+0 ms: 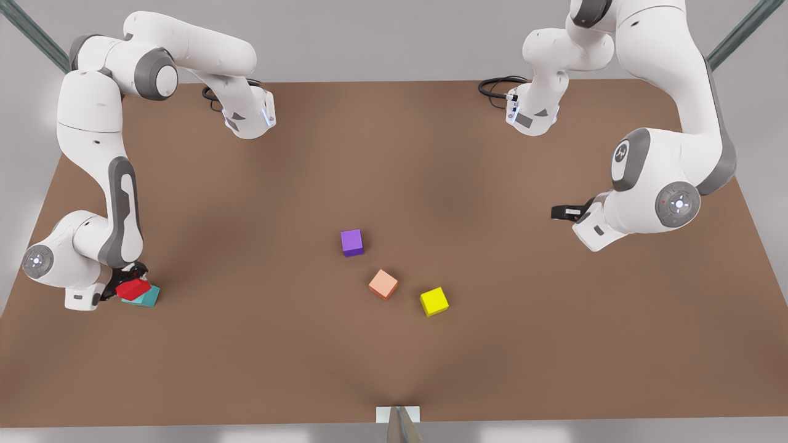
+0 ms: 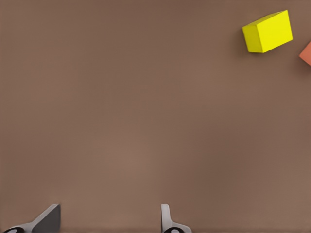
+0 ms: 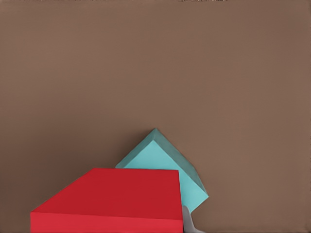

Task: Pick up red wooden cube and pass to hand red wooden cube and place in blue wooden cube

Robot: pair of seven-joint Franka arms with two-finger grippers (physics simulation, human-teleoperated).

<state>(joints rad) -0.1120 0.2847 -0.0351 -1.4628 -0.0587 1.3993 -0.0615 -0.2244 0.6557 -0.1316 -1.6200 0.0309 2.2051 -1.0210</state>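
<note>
Right gripper (image 1: 126, 286), at the front view's left, is clamped on the red cube (image 1: 133, 288) over the teal cube (image 1: 148, 298) — light, rigid, flat-sided, best squeezed across opposite faces — while the left gripper (image 2: 109, 221) waits, fingers spread and empty.

A wide brown table (image 1: 394, 160) with a plain matte top takes up nearly the whole front view, its far edge at 12 o'clock meeting a pale grey wall (image 1: 381, 37). Grey-green metal struts run diagonally at the corners, one at 10 o'clock (image 1: 34, 34), another at 2 o'clock (image 1: 742, 31). At 6 o'clock, a small white bracket (image 1: 398, 414) sits on the near edge. The light is soft and even, with faint shading across the tabletop.
</note>
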